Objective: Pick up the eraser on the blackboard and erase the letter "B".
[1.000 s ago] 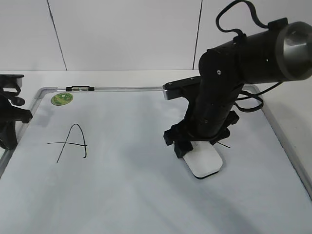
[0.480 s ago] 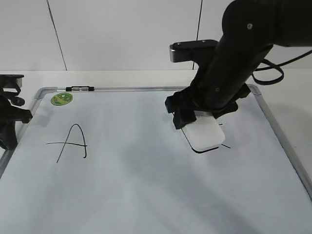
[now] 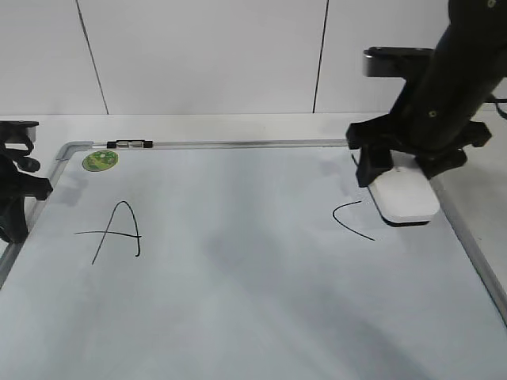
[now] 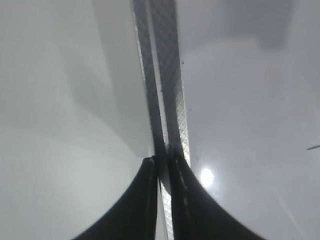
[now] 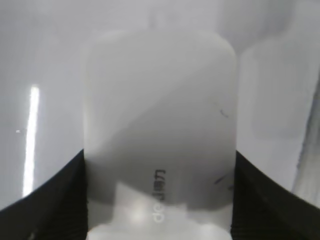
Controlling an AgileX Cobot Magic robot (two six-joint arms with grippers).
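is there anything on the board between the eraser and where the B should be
Nothing visible does. The right gripper holds the eraser by the blackboard's right frame; only the curved C lies left of it. No B is visible.

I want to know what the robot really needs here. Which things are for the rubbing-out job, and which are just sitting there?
For the job:
- eraser, held by the right gripper
- blackboard
No letter B shows now.

Just there:
- letter A
- curved C mark
- green sticker
- marker on the top frame
- left gripper, shut and idle
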